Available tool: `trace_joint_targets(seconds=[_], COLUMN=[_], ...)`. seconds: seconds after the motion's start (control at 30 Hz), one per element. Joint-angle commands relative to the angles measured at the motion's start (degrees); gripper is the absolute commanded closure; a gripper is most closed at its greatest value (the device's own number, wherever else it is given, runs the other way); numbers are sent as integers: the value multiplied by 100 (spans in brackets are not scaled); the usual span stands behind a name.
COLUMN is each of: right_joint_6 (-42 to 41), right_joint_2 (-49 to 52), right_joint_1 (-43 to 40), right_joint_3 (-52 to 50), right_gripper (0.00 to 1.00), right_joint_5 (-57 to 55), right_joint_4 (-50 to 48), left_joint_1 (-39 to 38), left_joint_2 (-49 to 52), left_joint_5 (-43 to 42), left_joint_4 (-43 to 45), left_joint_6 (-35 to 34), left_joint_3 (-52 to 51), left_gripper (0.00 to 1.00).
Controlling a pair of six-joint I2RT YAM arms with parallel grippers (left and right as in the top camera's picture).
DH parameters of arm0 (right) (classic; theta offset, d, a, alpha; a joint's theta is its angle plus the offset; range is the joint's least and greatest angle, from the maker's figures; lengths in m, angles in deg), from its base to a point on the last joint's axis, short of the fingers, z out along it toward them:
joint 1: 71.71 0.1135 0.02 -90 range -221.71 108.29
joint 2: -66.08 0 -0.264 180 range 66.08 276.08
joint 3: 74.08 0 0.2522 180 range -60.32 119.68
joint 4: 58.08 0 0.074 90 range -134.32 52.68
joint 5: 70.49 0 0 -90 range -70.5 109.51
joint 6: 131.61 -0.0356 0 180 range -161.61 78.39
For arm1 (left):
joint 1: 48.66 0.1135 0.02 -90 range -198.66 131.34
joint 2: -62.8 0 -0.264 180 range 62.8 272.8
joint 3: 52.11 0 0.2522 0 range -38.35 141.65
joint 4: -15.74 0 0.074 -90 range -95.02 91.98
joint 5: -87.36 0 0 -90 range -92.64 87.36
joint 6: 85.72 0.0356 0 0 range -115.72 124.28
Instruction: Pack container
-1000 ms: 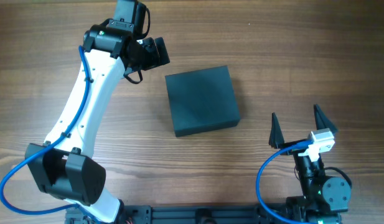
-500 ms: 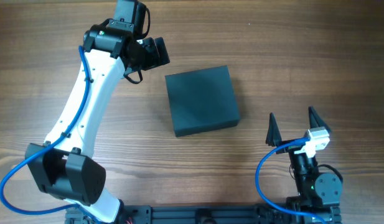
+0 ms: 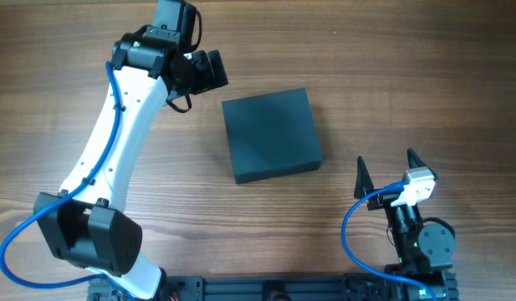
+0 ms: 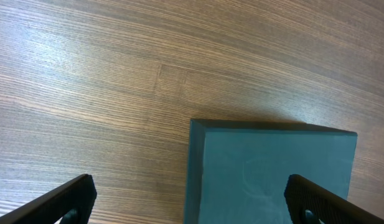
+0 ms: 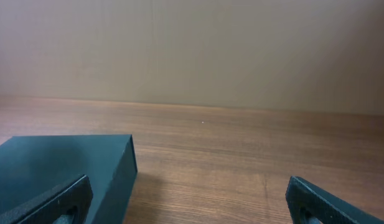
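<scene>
The container (image 3: 270,134), a dark teal-grey square box with its flat lid shut, lies on the wooden table near the middle. It also shows in the left wrist view (image 4: 272,168) and in the right wrist view (image 5: 55,168). My left gripper (image 3: 209,71) is open and empty, above the table just beyond the container's far left corner; its fingers (image 4: 188,183) are spread wide. My right gripper (image 3: 387,171) is open and empty, to the right of the container's near right corner, with its fingers (image 5: 188,183) wide apart.
The bare wooden table (image 3: 408,75) surrounds the container. The left arm's white link (image 3: 115,142) crosses the table's left side. The right arm's base (image 3: 421,242) and blue cable sit at the near right edge. A plain wall (image 5: 192,50) stands behind the table.
My right gripper has shifted a little to the left and toward the near edge, staying open. The left arm and the container have not moved.
</scene>
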Motion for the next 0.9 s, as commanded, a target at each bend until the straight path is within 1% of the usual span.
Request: trace_joint_targets(seconds=[0.0,0.1,0.17,0.2,0.27,0.33,0.4,0.43,0.5,0.57,0.63,0.67,0.7,0.77,0.87], right_joint_6=[-107,-107,-107,-107,-107,-105,-107,-107,-105,-105,-105,-105,-107,-107,-107], right_joint_2=[-13,-13,-13,-13,-13,-13,-13,-13,-13,-13,-2,-2,-2,0,0], right_joint_1=[-28,-28,-28,-28,-28,-28,-28,-28,-28,-28,-28,-28,-28,-28,-28], right_joint_3=[-4,-4,-4,-4,-4,-4,-4,-4,-4,-4,-4,-4,-4,-4,-4], right_gripper=[0,0,0,0,0,0,0,0,0,0,0,0,0,0,0], right_joint_5=[-101,-101,-101,-101,-101,-101,-101,-101,-101,-101,-101,-98,-101,-101,-101], right_joint_4=[-15,-15,-15,-15,-15,-15,-15,-15,-15,-15,-15,-15,-15,-15,-15], left_joint_1=[35,35,35,35,42,52,122,175,258,411,662,815,973,1333,1558], left_joint_2=[-42,-42,-162,-435,-861,-1554,-2190,-2485,-3110,-3884,-4448,-4701,-4966,-5744,-6649], left_joint_5=[35,63,507,872,1303,1700,1912,1963,2090,2223,2216,2203,2184,2177,2065], left_joint_4=[15,22,181,782,1779,3117,3897,3989,3794,2986,2352,2210,2177,2328,2837], left_joint_6=[28,31,31,31,31,33,33,31,35,28,26,26,26,22,-20], left_joint_3=[57,57,57,57,57,57,57,57,57,55,15,-98,-310,-1204,-2476], left_gripper=[0,0,0,0,0,0,0,0,0,0,0,0,0,0,0])
